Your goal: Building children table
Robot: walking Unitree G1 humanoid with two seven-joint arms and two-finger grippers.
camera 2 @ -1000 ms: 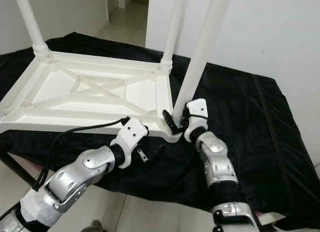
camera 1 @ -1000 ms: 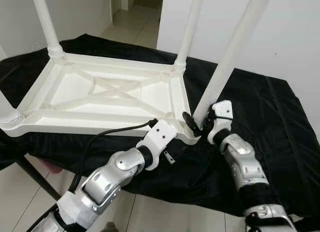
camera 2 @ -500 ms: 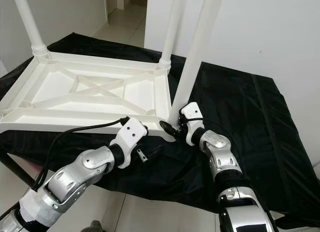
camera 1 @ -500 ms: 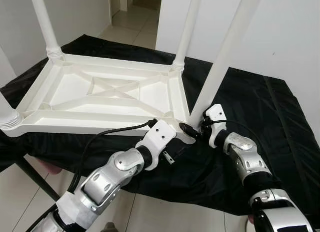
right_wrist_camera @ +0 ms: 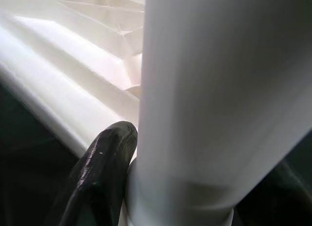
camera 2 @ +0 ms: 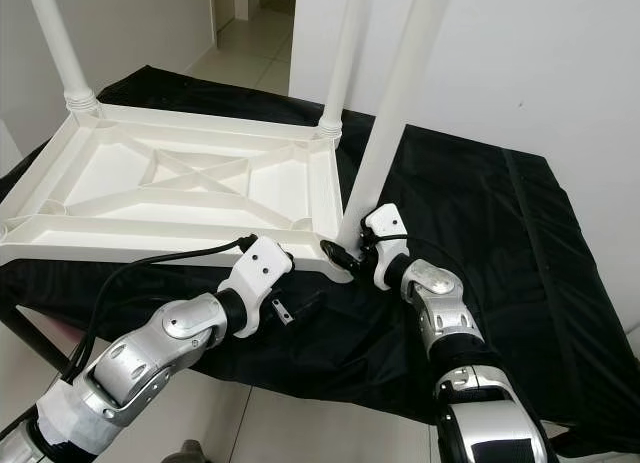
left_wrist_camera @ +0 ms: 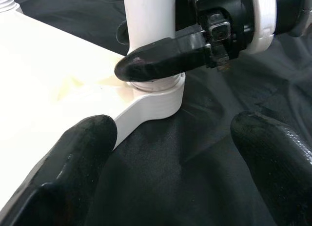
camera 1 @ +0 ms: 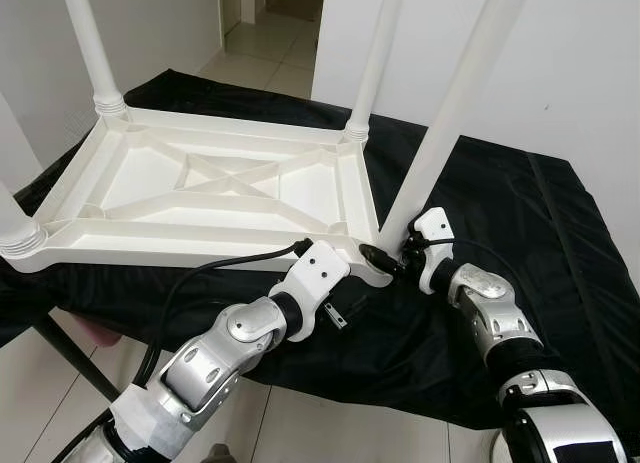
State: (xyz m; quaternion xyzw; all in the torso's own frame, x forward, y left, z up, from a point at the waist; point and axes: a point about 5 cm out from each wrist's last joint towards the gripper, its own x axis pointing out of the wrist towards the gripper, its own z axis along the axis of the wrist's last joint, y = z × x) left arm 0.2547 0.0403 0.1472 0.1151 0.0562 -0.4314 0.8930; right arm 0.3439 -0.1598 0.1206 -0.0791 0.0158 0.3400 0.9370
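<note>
Leg (camera 1: 455,103) standing near-upright in the near right corner socket (left_wrist_camera: 158,96) of the upturned white table top (camera 1: 200,193) on the black cloth (camera 1: 520,213), and the right gripper (camera 1: 392,259) pinches it just above that socket, fingers wrapped round the base. Left gripper (left_wrist_camera: 170,162), fingers spread, hovers just beside the same corner, holding nothing. Whether the leg is fully seated, hard to say; any twisting looks like the right arm's job.
</note>
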